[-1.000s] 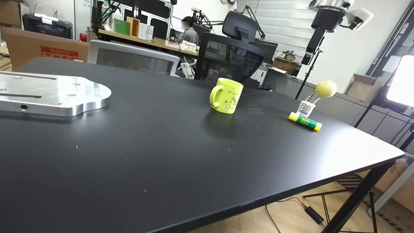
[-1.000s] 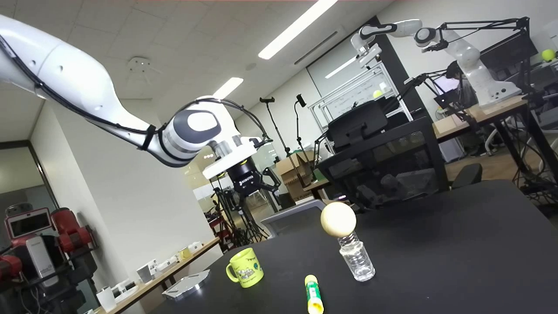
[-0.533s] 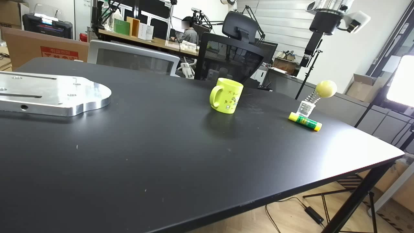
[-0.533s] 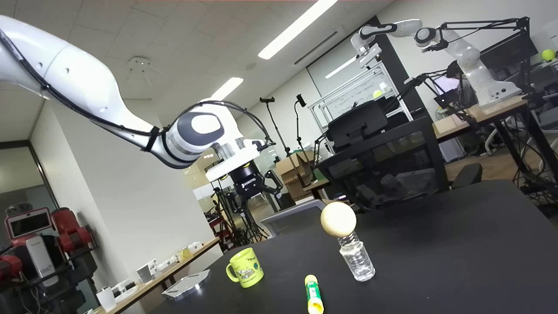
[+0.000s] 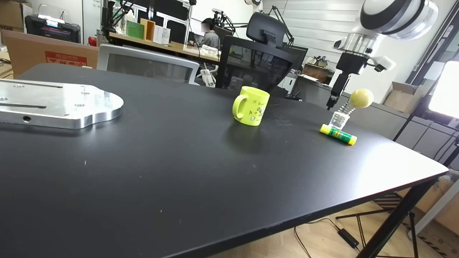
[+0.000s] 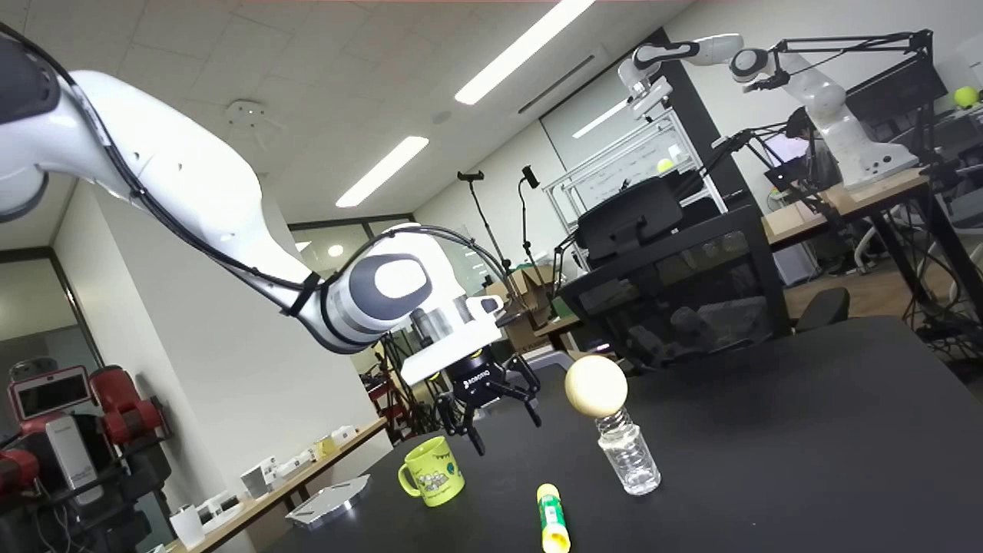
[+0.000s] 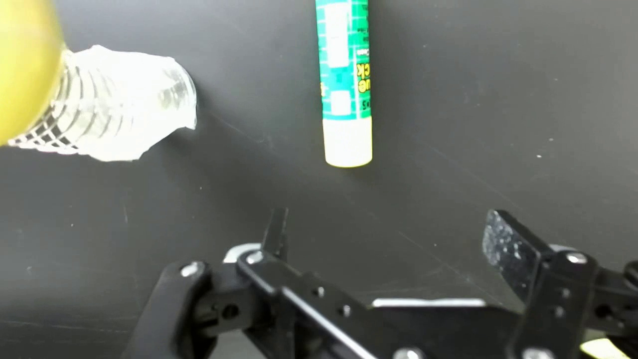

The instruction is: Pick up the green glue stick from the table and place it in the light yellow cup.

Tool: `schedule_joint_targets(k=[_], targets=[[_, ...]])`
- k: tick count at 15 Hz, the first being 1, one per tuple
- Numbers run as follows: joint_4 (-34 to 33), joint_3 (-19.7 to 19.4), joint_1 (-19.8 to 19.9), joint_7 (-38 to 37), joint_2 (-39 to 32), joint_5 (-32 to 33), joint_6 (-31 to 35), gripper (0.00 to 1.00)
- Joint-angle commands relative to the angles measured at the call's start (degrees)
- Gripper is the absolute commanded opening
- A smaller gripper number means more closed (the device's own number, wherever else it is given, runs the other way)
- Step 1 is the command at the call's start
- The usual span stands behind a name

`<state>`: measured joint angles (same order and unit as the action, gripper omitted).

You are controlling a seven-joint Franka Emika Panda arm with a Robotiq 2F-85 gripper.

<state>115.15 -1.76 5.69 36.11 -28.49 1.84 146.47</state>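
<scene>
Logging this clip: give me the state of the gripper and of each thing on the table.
gripper: open, holding nothing, above the table
green glue stick: lying on its side on the table, outside the cup, looks capped
light yellow cup: upright, bottom inside not visible
clear stand: standing upright
yellow ball: resting on top of the clear stand
metal plate: lying flat

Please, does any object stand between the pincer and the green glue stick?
Nothing visible stands between the open pincer and the green glue stick in the wrist view. The yellow ball and its clear stand are at the picture's left.
</scene>
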Motion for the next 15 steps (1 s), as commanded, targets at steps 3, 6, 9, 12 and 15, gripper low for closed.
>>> schedule_joint_targets(k=[3,6,9,12,15], targets=[[0.35,1.43,2.53,-1.85,-3.63,1.77,4.12,1.00],[0.51,1.74,3.15,-1.91,-4.95,1.73,4.72,1.00],[0.46,1.82,3.38,-1.99,-5.93,1.83,4.48,1.00],[0.39,1.40,3.14,-2.37,-6.71,2.49,4.33,1.00],[0.28,1.25,3.32,-2.57,-7.41,3.18,4.33,1.00]])
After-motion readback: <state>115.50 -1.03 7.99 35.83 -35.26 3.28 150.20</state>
